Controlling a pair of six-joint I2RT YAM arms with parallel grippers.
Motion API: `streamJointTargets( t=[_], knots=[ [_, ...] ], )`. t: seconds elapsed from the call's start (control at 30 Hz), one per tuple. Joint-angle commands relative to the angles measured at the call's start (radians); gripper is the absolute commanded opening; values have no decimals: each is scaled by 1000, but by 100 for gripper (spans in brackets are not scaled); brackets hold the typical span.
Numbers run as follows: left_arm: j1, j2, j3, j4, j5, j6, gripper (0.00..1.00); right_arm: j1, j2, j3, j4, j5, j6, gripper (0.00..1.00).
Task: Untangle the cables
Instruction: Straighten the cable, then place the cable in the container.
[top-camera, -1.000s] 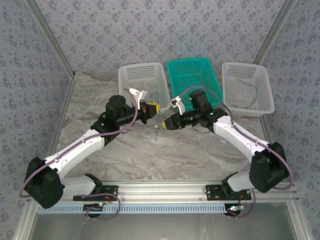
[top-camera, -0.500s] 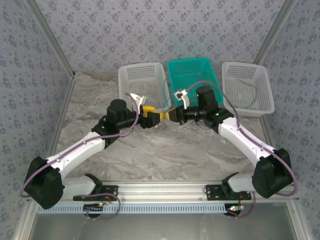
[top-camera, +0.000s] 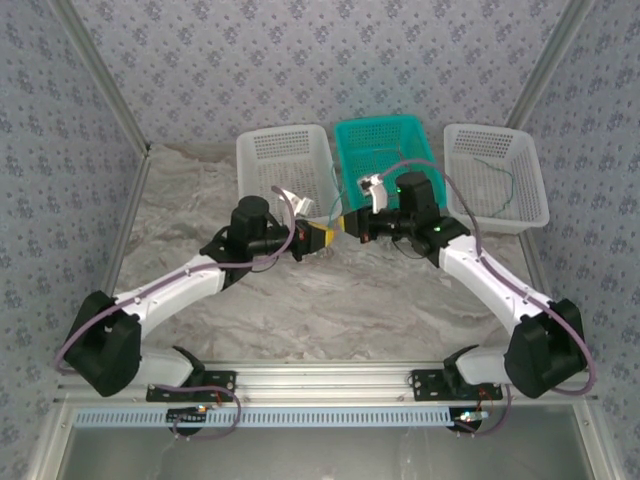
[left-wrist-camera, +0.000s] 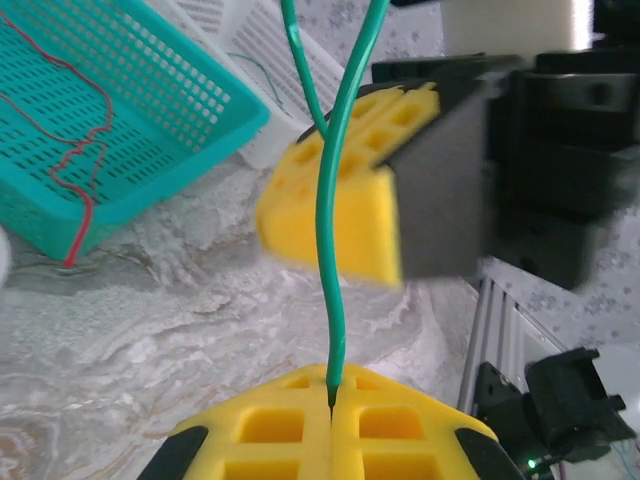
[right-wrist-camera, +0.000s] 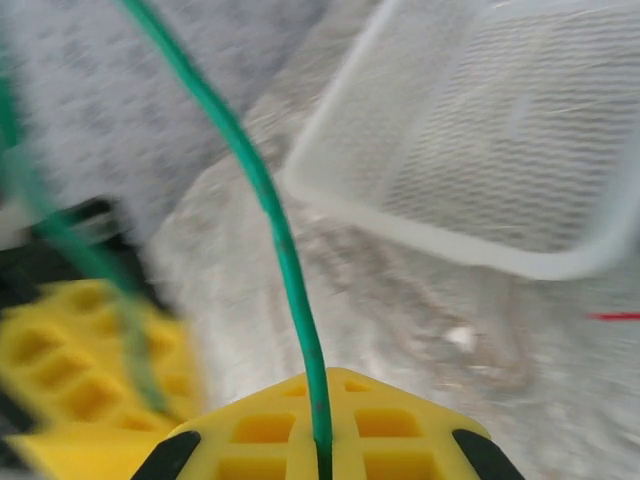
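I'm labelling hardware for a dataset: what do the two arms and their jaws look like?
The left arm and right arm have white links, black joints and purple cables alongside. Jaws: yellow, grid-patterned, black-edged.

Through the left wrist's lens both strands of the green cable (left-wrist-camera: 325, 230) run off the top edge, ends out of sight, and the left pincer (left-wrist-camera: 330, 392) is cropped at the bottom. The right wrist's picture is smeared: the white basket (right-wrist-camera: 480, 150), the desk (right-wrist-camera: 400, 330) and the left pincer's yellow pads (right-wrist-camera: 70, 360) are soft shapes, and a red sliver (right-wrist-camera: 612, 316) is cut by the right edge. From above, that green cable is too thin to follow between the arms.
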Motion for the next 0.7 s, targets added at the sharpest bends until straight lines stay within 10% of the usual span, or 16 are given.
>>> streamJointTargets(
  t=[0.0,0.23,0.43,0.67],
  knots=[
    [32,-150,-3,-106,-109,51,0,-126,-81,-60,-58,326,55,0],
    [116,-325,-47,-283,-193,90,0,-416,-139,-123,-96,484,161,0],
    [138,-358,-100,-257,-254,39,0,-472,-155,-109,-169,607,303,0],
    [141,-318,-97,-101,-116,-24,0,-504,-147,-58,-76,358,465,0]
  ],
)
